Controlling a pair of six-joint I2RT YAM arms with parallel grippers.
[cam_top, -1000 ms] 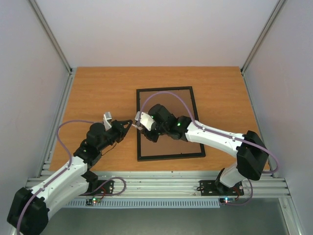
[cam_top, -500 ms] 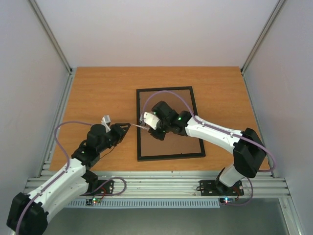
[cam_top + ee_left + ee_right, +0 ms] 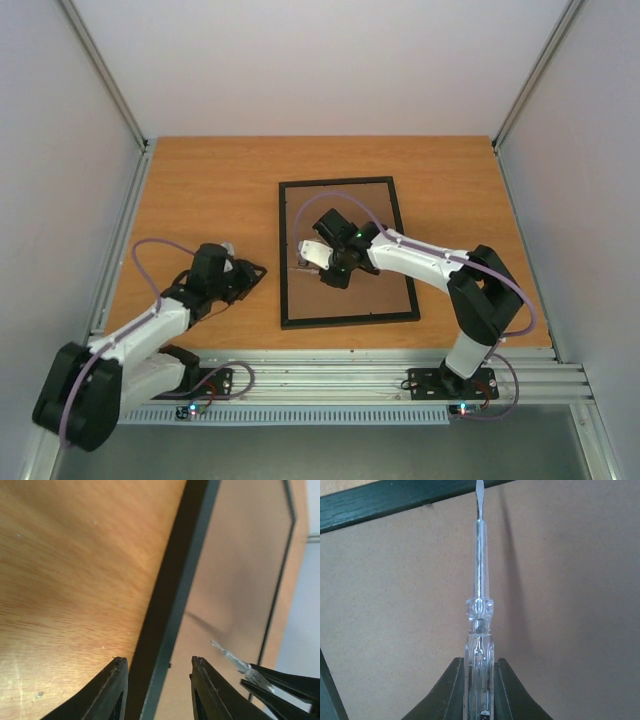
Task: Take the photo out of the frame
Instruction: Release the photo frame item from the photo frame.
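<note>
Wood-grain orange all across the counter point(image 3: 210, 190). At the left, left tool point(image 3: 157, 660) low over the wood, fingers spread and gripping nothing, aimed at the left rail of the frame point(image 3: 175, 580). Just short of that rail as seen from overhead. From its own wrist camera, black rail running up between the two dark fingertips.

Centre to right of centre: thin black frame lying flat on the counter, back side up, long sides running away from the arms. Filled by the plain brown backing board point(image 3: 350, 205). No sign of the photo in any view; cannot tell where it sits, only the board's face on show.

Over the left half of the board, right tool point(image 3: 479, 667) pressed together on the handle of a clear screwdriver point(image 3: 479, 580). Shaft aimed at the left rail, flat tip at the rail's inner edge; touching or just above, cannot tell. Thin shadow of the shaft on the board just beside it.
</note>
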